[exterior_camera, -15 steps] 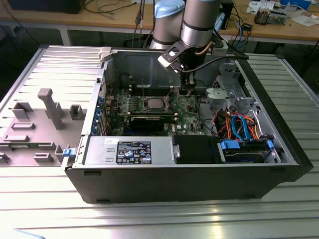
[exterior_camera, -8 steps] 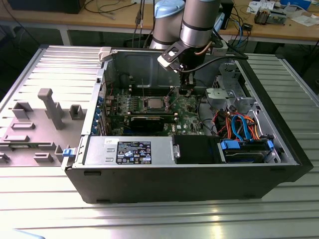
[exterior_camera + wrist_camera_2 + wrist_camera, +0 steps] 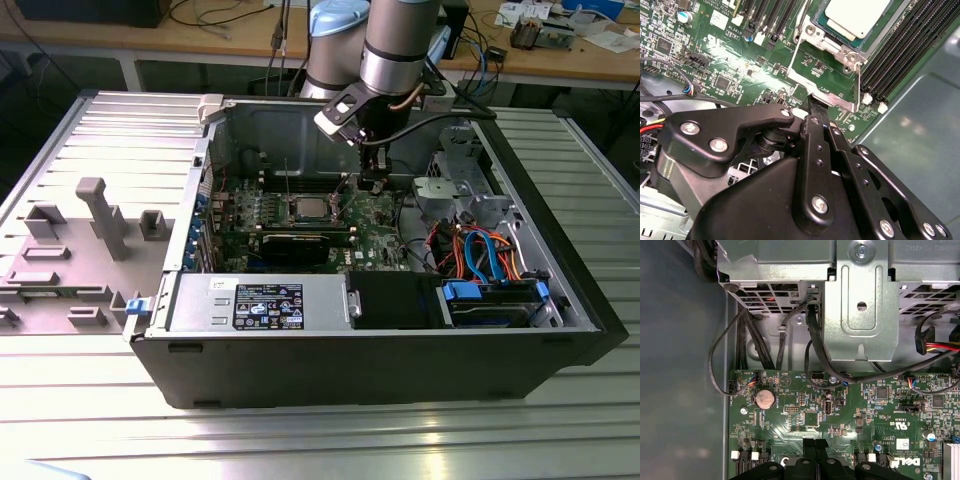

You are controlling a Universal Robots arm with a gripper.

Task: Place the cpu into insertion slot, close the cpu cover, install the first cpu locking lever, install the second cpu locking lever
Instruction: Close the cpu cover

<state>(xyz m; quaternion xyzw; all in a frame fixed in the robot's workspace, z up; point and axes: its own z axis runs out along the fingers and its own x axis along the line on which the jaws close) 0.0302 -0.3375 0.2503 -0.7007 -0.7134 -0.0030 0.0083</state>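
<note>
While the arm reaches down into the open computer case (image 3: pixel 300 350) in the exterior view, the gripper (image 3: pixel 371 183) hangs low, just to the exterior view's right of the cpu (image 3: pixel 308 208). In the second wrist view the gripper (image 3: pixel 814 102) is closed, with nothing I can see in it. Its tip is at the raised silver locking lever, and the cpu (image 3: pixel 858 16) lies straight ahead in the insertion slot (image 3: pixel 816 34), the cpu cover (image 3: pixel 840 48) seemingly flat around it. In the first wrist view the gripper (image 3: pixel 815 442) points over the green board (image 3: pixel 805 415)
</note>
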